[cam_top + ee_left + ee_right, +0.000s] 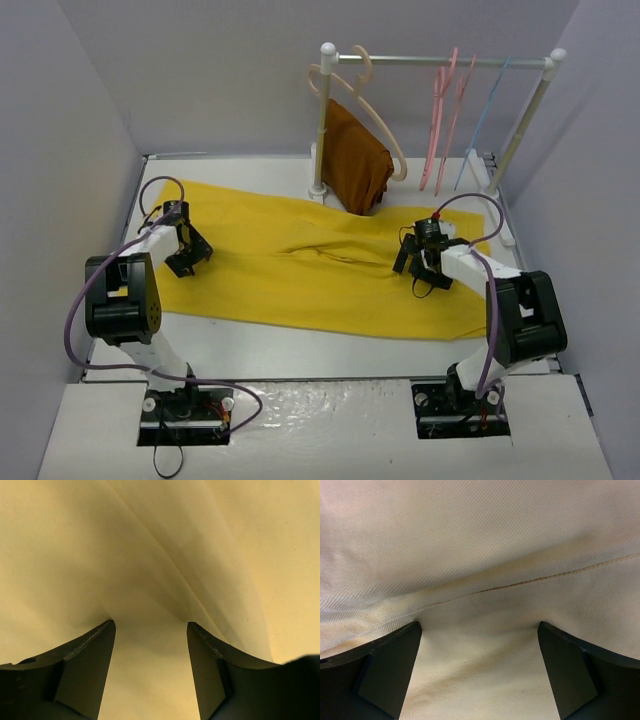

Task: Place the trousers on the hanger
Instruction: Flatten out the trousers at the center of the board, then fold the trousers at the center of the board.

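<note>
My left pincer (pixel 150 625) stands partly apart and my right pincer (pixel 480 625) stands wide apart. Both tips are low over the large, bright yellow, soft cloth trousers (pixel 320 270), and neither one is clamped on anything. The trousers lie spread flat across the white table (pixel 300 345), and I see no part of them lifted. The thin pink plastic hanger (pixel 440 120) hangs by its hook on the white rail (pixel 450 60) at the far right, next to its twin and well apart from the cloth.

The main risk, I judge, is a poor pinch. In the left wrist view a soft ridge runs toward the gap between my fingers (pixel 85 665), but it lies ahead of the tips. If I close here I may catch only the top layer, or nothing at all. On the right, a stitched seam (pixel 520 583) crosses just beyond the tips. The cloth there looks taut and flat, so the fingers could slide over it.

If one side grips and the other misses, the trousers would drag crooked. Loose cloth could then sweep toward the rust-brown cloth (pixel 355 160) on the thick beige hanger (pixel 375 110) and snag the rack foot.
</note>
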